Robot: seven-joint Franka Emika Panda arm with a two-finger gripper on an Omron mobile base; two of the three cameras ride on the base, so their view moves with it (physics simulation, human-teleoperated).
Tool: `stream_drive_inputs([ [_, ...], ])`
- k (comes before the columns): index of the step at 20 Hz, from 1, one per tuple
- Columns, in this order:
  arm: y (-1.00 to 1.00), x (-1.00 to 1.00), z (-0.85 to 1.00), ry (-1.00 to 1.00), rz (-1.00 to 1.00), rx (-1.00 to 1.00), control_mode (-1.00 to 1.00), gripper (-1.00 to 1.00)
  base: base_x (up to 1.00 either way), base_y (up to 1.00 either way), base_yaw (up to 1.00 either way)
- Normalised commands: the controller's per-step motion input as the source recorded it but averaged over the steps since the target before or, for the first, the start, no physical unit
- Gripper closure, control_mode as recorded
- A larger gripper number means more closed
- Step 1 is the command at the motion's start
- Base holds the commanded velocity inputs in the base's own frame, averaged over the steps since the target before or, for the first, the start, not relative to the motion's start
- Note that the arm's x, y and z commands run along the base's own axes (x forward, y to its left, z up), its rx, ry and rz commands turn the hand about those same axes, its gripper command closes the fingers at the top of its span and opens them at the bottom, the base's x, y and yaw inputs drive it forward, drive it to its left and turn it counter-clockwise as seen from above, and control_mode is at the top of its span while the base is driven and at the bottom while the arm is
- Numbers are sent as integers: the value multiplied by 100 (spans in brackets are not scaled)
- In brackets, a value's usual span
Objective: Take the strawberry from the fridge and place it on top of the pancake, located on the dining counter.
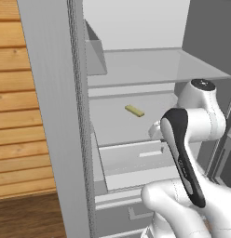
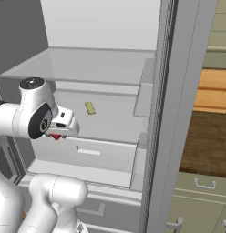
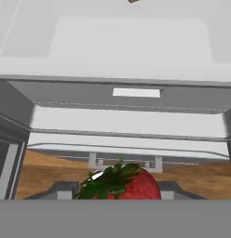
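The strawberry (image 3: 131,186), red with green leaves, sits low in the hand view between the tips of my gripper (image 3: 118,191), which is shut on it. From the right base camera the strawberry (image 2: 55,136) shows as a small red spot under the hand, with my gripper (image 2: 57,134) just in front of the middle shelf of the fridge (image 2: 110,123). The fridge (image 1: 136,128) stands open, its white shelves lit. My own arm hides the hand in the left base view. The pancake and the dining counter are out of view.
A pale yellow bar (image 1: 134,110) (image 2: 89,108) lies on the middle shelf. The open fridge doors (image 1: 50,116) (image 2: 178,104) flank the arm closely on both sides. A drawer front (image 3: 136,93) faces the hand. Cabinets with handles (image 2: 201,186) stand at the right.
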Motion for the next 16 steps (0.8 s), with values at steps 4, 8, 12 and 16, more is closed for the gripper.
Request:
stream_drive_inputs([
  [4,-1,-98,9,6,-4,0,-100,100,0,0,0],
  [8,0,-74,0,-1,-1,0,-100,100,0,0,0],
  [12,0,-34,0,-2,0,0,-100,100,0,0,0],
  [16,0,-3,2,0,-3,0,-100,100,0,0,0],
])
